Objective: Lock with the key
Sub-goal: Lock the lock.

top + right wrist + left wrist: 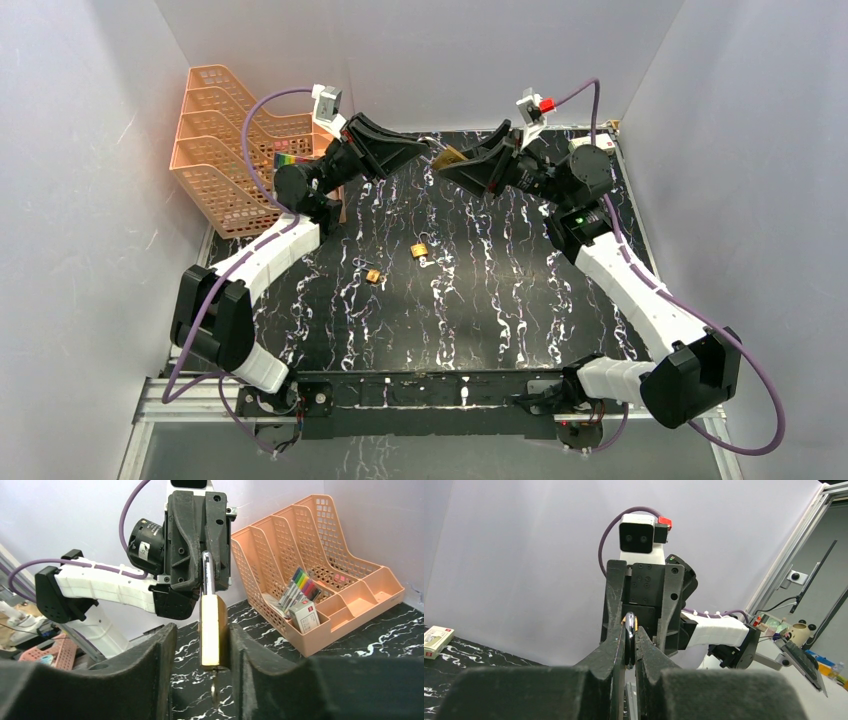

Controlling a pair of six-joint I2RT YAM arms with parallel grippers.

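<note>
A brass padlock point(451, 155) hangs in the air at the back middle, between both grippers. My left gripper point(425, 150) is shut on its silver shackle point(629, 635); the shackle point(206, 572) shows in the right wrist view, gripped from the side. My right gripper point(201, 630) is open around the brass body point(211, 630): the right finger point(240, 645) touches it and the left finger point(165, 650) stands apart with a gap. A thin key point(214, 692) sticks out under the lock body.
An orange desk organiser point(235, 150) with pens and a small box stands at the back left. A second brass padlock point(420, 249) and a small brass lock point(373, 276) lie mid-table on the black marble top point(500, 300). White walls close in on three sides.
</note>
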